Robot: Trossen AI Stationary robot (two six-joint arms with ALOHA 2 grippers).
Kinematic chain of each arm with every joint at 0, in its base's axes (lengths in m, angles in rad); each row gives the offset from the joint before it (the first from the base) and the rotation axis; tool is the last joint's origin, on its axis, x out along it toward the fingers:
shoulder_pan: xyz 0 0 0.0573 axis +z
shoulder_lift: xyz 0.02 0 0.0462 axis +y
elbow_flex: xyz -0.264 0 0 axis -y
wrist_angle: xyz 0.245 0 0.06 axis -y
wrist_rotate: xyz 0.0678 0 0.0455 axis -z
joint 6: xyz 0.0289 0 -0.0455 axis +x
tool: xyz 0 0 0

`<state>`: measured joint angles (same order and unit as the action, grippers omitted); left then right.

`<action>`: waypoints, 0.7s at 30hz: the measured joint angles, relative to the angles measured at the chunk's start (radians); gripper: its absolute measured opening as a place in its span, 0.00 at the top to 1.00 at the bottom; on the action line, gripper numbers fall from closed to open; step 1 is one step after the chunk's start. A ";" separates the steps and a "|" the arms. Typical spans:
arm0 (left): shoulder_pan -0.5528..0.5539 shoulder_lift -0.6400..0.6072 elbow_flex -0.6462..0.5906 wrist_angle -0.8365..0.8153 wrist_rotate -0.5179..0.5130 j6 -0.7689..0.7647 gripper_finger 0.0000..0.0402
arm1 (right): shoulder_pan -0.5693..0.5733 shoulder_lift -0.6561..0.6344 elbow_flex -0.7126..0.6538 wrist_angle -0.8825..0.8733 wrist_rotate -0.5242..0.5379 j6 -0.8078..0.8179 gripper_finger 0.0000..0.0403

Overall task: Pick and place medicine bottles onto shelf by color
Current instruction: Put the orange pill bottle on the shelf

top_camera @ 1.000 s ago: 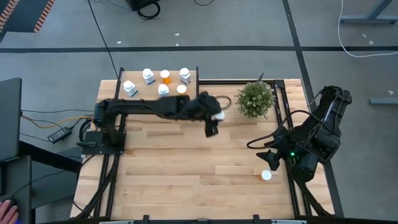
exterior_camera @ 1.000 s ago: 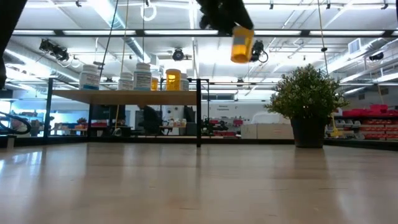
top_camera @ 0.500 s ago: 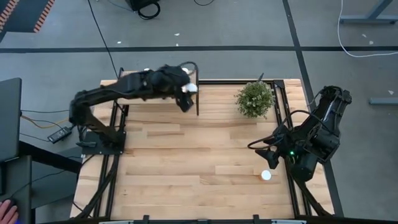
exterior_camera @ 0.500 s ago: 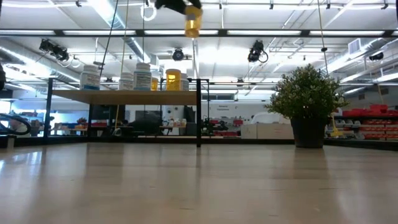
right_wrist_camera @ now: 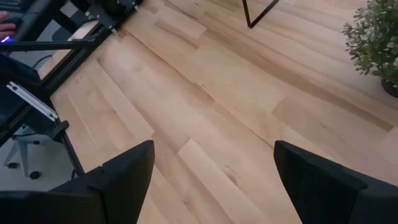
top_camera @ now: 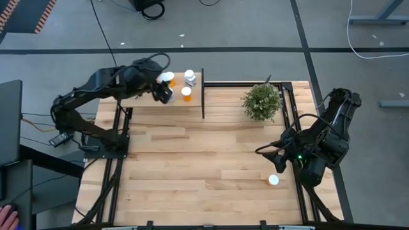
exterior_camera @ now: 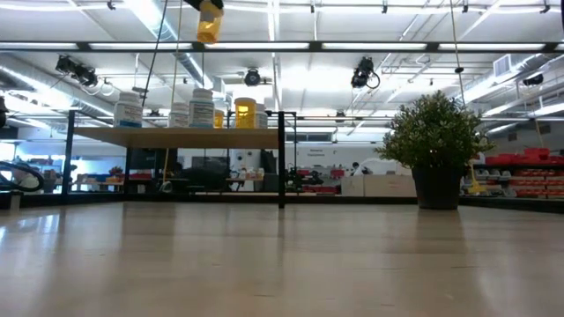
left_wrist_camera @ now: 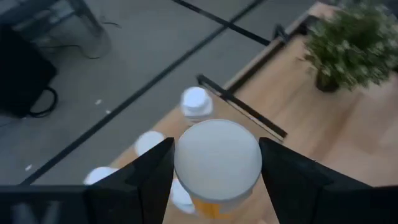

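Reaching over the raised shelf [top_camera: 144, 101] at the table's far left corner, the left gripper [top_camera: 163, 87] holds an orange medicine bottle [exterior_camera: 209, 22] with a white cap, its two dark fingers [left_wrist_camera: 140, 180] pinching the bottle's sides. In the left wrist view the cap [left_wrist_camera: 217, 152] fills the space between the fingers, with the orange body just showing beneath it. Seen from table height, this bottle hangs high above the shelf top, clear of the bottles standing there.

On the shelf, the low view shows a row of bottles: white-bodied ones [exterior_camera: 128, 109] toward the left and an orange one [exterior_camera: 245, 113] nearer the black upright divider panel [exterior_camera: 281, 158]. From above, a white-capped bottle [top_camera: 190, 77] and an orange bottle [top_camera: 186, 93] stand just right of the held one, close to the divider.

Right of the divider, a small potted plant [top_camera: 261, 101] sits near the table's far edge. Farther right, near the table's right edge, one more white-capped bottle [top_camera: 273, 180] stands on the wooden tabletop [top_camera: 192, 166], well apart from the shelf.

At the right side of the table, the right gripper [top_camera: 273, 160] waits just beside that lone bottle. Its fingers [right_wrist_camera: 118, 177] are spread wide with only bare planks between them.
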<state>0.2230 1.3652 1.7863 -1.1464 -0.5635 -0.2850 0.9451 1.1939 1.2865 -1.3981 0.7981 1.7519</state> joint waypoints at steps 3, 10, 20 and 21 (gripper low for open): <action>0.009 -0.044 -0.029 -0.027 -0.029 -0.026 0.44 | 0.000 0.001 0.000 0.000 0.010 0.000 0.16; 0.016 -0.239 -0.344 0.088 -0.046 -0.130 0.45 | 0.000 0.001 0.000 0.001 0.014 0.001 0.16; 0.054 -0.400 -0.642 0.206 -0.120 -0.203 0.45 | 0.000 0.001 0.000 0.001 0.013 0.001 0.16; 0.065 -0.404 -0.656 0.208 -0.124 -0.202 0.45 | 0.000 0.001 0.000 0.001 0.013 0.001 0.16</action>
<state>0.2879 0.9609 1.1300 -0.9382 -0.6878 -0.4872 0.9447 1.1950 1.2865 -1.3972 0.8112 1.7531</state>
